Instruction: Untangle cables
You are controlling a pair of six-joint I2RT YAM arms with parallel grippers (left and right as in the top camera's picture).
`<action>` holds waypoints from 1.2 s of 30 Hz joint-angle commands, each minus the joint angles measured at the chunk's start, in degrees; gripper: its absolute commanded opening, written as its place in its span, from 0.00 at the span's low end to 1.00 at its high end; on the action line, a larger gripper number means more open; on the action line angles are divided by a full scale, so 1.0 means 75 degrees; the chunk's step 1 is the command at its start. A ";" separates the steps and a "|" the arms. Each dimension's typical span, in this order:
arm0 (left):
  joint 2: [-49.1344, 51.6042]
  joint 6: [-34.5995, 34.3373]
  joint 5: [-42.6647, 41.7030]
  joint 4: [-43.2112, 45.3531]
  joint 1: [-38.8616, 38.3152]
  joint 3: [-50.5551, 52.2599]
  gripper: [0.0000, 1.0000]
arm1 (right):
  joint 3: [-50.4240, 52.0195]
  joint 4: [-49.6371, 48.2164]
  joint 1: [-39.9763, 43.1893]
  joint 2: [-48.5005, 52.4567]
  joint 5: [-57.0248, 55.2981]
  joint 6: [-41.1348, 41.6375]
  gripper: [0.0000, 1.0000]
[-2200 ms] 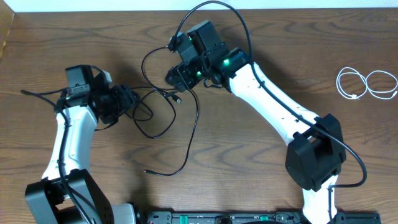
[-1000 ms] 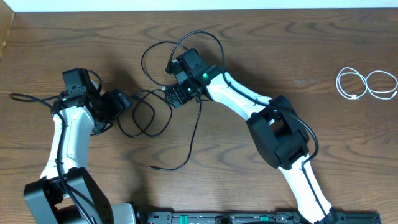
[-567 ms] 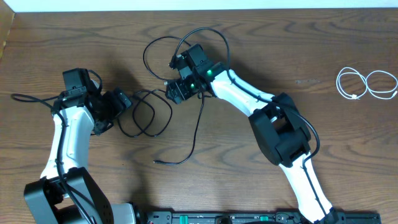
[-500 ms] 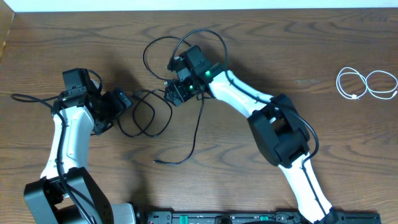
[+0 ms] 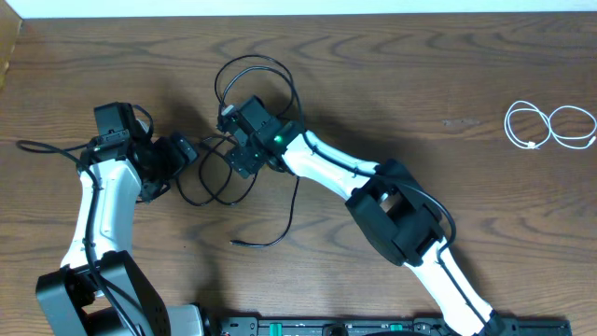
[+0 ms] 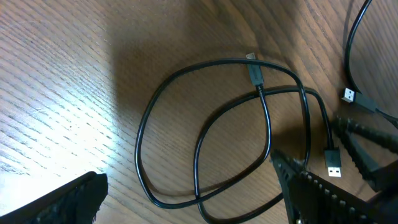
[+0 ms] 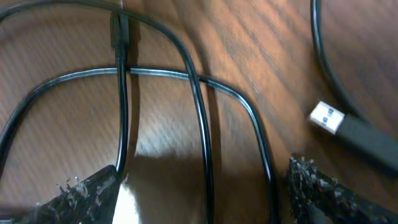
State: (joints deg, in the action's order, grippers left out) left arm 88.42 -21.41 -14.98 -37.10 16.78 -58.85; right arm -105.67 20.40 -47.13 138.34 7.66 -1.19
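Observation:
Black cables (image 5: 222, 177) lie looped over one another on the wooden table between the two arms; one loop (image 5: 252, 79) rises behind the right wrist and one tail ends at a plug (image 5: 235, 241). My left gripper (image 5: 183, 152) is open at the tangle's left edge, and the left wrist view shows crossed loops (image 6: 205, 143) ahead of the left gripper (image 6: 193, 208). My right gripper (image 5: 235, 161) stands open low over the tangle. In the right wrist view two black strands (image 7: 202, 137) run between the right gripper (image 7: 205, 199) fingers. A coiled white cable (image 5: 550, 126) lies far right.
A USB plug (image 7: 326, 116) lies just ahead of my right fingers, and two more plugs (image 6: 334, 163) show in the left wrist view. The right arm (image 5: 392, 210) stretches diagonally across the table's middle. A black bar (image 5: 336, 327) runs along the front edge.
My right gripper has moved left and toward the tangle, now over its loops. The upper black loop has not shifted left with it. The left arm has moved slightly.

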 commanded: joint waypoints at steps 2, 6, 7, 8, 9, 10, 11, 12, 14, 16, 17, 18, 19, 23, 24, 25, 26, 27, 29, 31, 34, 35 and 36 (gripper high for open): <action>0.0070 -0.0044 -0.0061 -0.0023 0.0017 0.0087 0.98 | 0.0070 -0.0318 -0.0134 0.0216 -0.0070 -0.0163 0.84; 0.0070 -0.0044 -0.0061 -0.0023 0.0017 0.0087 0.98 | 0.0070 -0.0332 -0.0230 0.0262 0.0472 -0.0163 0.84; 0.0070 -0.0044 -0.0061 -0.0023 0.0017 0.0087 0.98 | 0.0070 -0.0326 -0.0254 0.0277 0.0516 -0.0160 0.84; 0.0070 -0.0044 -0.0061 -0.0023 0.0017 0.0087 0.98 | 0.0070 -0.0321 -0.0280 0.0332 0.0510 -0.0160 0.84; 0.0070 -0.0044 -0.0061 -0.0023 0.0017 0.0087 0.98 | 0.0070 -0.0321 -0.0297 0.0382 0.0507 -0.0163 0.84; 0.0070 -0.0044 -0.0058 -0.0023 0.0017 0.0090 0.98 | 0.0070 -0.0323 -0.0323 0.0478 0.0510 -0.0160 0.85; 0.0070 -0.0044 -0.0061 -0.0023 0.0017 0.0087 0.98 | 0.0070 -0.0335 -0.0332 0.0577 0.0513 -0.0160 0.85; 0.0070 -0.0044 -0.0061 -0.0023 0.0017 0.0087 0.98 | 0.0070 -0.0329 -0.0338 0.0612 0.0513 -0.0146 0.84; 0.0070 -0.0044 -0.0061 -0.0023 0.0017 0.0087 0.98 | 0.0070 -0.0335 -0.0338 0.0793 0.0466 -0.0131 0.75; 0.0070 -0.0044 -0.0061 -0.0023 0.0017 0.0087 0.98 | 0.0070 -0.0289 -0.0338 0.0874 0.0079 -0.0134 0.50; 0.0070 -0.0044 -0.0061 -0.0023 0.0017 0.0087 0.98 | 0.0070 -0.0245 -0.0335 0.0892 -0.0114 -0.0134 0.35; 0.0070 -0.0044 -0.0061 -0.0023 0.0017 0.0087 0.98 | 0.0070 -0.0131 -0.0335 0.0892 -0.0469 -0.0134 0.16; 0.0070 -0.0047 -0.0061 -0.0023 0.0017 0.0087 0.98 | 0.0070 -0.0047 -0.0332 0.0892 -0.0650 -0.0137 0.02; 0.0070 -0.0044 -0.0058 -0.0023 0.0017 0.0087 0.98 | -0.0096 0.0950 -0.0289 0.0813 -0.0944 -0.0140 0.01; 0.0070 -0.0044 -0.0061 -0.0023 0.0017 0.0090 0.98 | -0.0239 0.1343 -0.0268 0.0790 -0.0924 -0.0143 0.01; 0.0070 -0.0044 -0.0061 -0.0023 0.0017 0.0087 0.98 | -0.0399 0.1719 -0.0251 0.0784 -0.0909 -0.0143 0.01; 0.0070 -0.0044 -0.0061 -0.0023 0.0017 0.0087 0.98 | -0.0612 0.2151 -0.0236 0.0781 -0.0912 -0.0143 0.01; 0.0070 -0.0044 -0.0061 -0.0023 0.0017 0.0087 0.98 | -0.0927 0.2736 -0.0213 0.0781 -0.0912 -0.0140 0.01; 0.0070 -0.0044 -0.0061 -0.0023 0.0017 0.0087 0.98 | -0.1341 0.3442 -0.0172 0.0781 -0.0915 -0.0140 0.01; 0.0070 -0.0044 -0.0061 -0.0023 0.0017 0.0087 0.98 | -0.1705 0.4007 -0.0160 0.0781 -0.0915 -0.0140 0.24; 0.0070 -0.0044 -0.0061 -0.0023 0.0017 0.0087 0.98 | -0.1836 0.4366 -0.0169 0.0781 -0.0915 -0.0140 0.38; 0.0070 -0.0044 -0.0061 -0.0023 0.0017 0.0087 0.98 | -0.1830 0.4465 -0.0181 0.0784 -0.0912 -0.0137 0.38; 0.0070 -0.0044 -0.0061 -0.0023 0.0017 0.0087 0.98 | -0.1813 0.4572 -0.0189 0.0796 -0.0901 -0.0137 0.40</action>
State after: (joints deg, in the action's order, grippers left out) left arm 88.42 -21.41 -15.14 -37.10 16.78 -58.85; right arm -119.09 52.86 -48.62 141.29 1.69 -2.33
